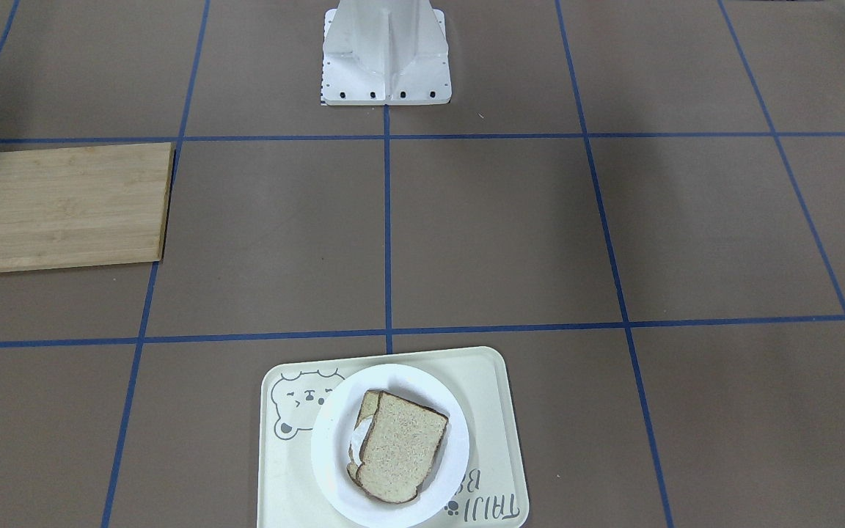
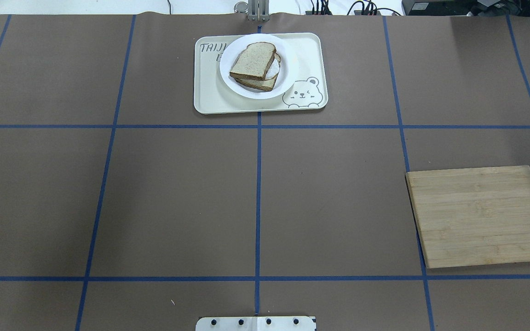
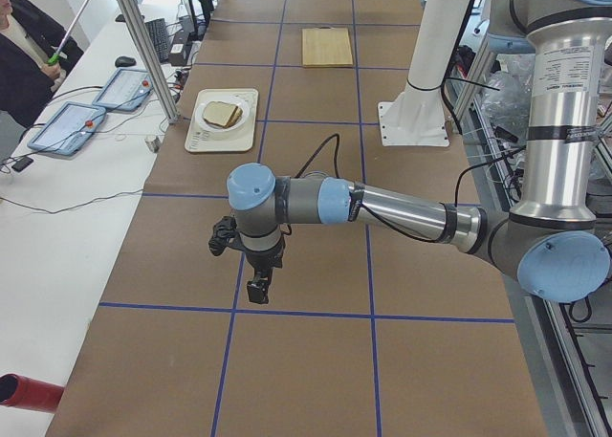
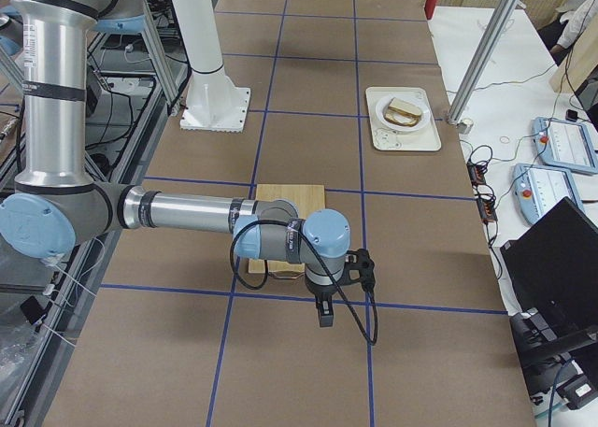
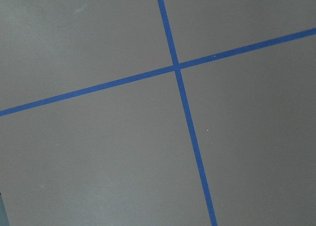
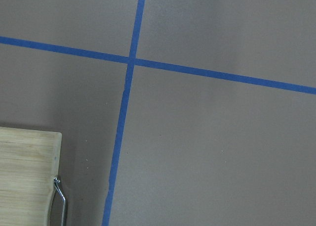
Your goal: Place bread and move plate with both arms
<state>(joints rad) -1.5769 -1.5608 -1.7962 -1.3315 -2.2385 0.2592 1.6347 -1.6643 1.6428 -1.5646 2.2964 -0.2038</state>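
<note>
Front-facing: we see the bread (image 1: 400, 455) lying on top on the plate (image 1: 333, 475), askew over a second slice (image 1: 369, 402), with something white between them. The plate sits on the bear tray (image 1: 494, 396) at the operators' edge of the counter (image 1: 503, 235), about mid-length. The wooden board (image 1: 63, 209) lies toward the robot's right end.

Overhead: same layout. The tray is against the far edge, and the board's metal handle points at the right-end edge.

Exterior left: the left arm reaches out over the counter near its left end. The left end effector (image 3: 256, 286) points down, above the surface and well apart from the tray. We can't tell whether its fingers are apart or together.

Exterior right: the right end effector (image 4: 324, 313) hangs tip-down just beside the board, on its right-end side. We can't tell its state either.

Left wrist: only brown counter and a blue tape cross.

Right wrist: a tape cross, plus the board's corner with the handle.
</note>
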